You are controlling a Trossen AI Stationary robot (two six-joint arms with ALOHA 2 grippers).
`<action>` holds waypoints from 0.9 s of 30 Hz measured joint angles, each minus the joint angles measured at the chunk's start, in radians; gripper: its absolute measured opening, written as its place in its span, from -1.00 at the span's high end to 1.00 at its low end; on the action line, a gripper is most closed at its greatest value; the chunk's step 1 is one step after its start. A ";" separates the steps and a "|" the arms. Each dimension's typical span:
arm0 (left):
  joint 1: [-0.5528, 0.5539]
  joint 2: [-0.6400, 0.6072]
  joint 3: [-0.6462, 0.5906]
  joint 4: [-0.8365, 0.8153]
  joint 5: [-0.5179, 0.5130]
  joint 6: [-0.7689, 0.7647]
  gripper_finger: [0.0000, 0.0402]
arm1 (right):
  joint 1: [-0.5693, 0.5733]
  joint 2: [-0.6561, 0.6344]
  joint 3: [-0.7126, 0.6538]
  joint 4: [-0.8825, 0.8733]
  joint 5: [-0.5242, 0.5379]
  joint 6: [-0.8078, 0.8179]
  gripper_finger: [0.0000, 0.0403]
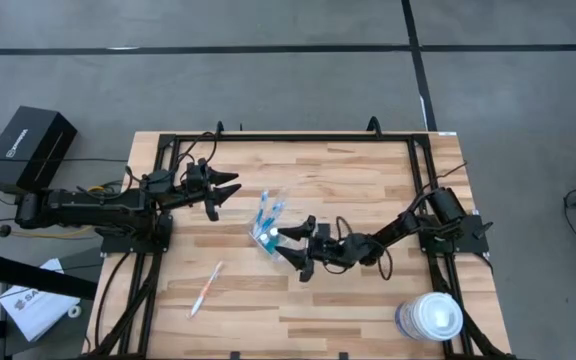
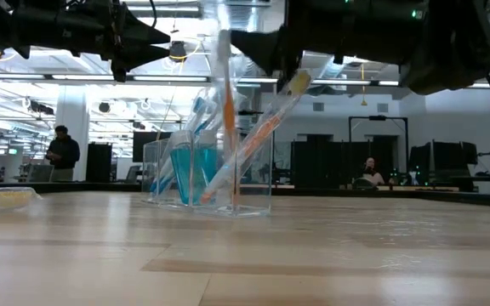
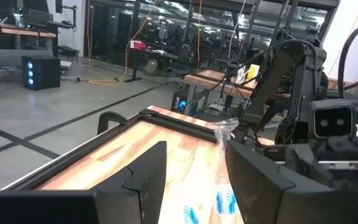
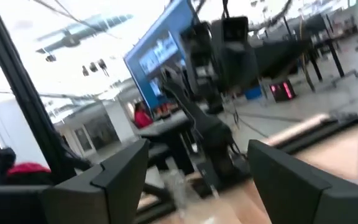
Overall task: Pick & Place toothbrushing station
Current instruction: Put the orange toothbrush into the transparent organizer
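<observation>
The clear plastic cup (image 1: 268, 228), loaded with leaning toothbrushes (image 2: 228, 127), is standing mid-table, with the right gripper (image 1: 290, 248) moving well above its rim, fingers spread and empty. The left gripper (image 1: 220, 196) is being kept open nearby. A sideways nudge is risking the light, top-heavy cup being tipped, while a stray toothbrush (image 1: 206, 288) is lying well apart, unplaced.

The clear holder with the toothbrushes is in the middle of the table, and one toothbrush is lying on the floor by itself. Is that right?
Not quite. The clear holder is mid-table, but the lone toothbrush lies on the wooden table near its front left part, not on the floor. The high view shows it.
</observation>
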 joint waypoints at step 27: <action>0.000 0.000 0.018 -0.563 0.313 -0.392 0.21 | -0.198 -0.598 0.867 -1.700 -0.148 -0.260 -0.31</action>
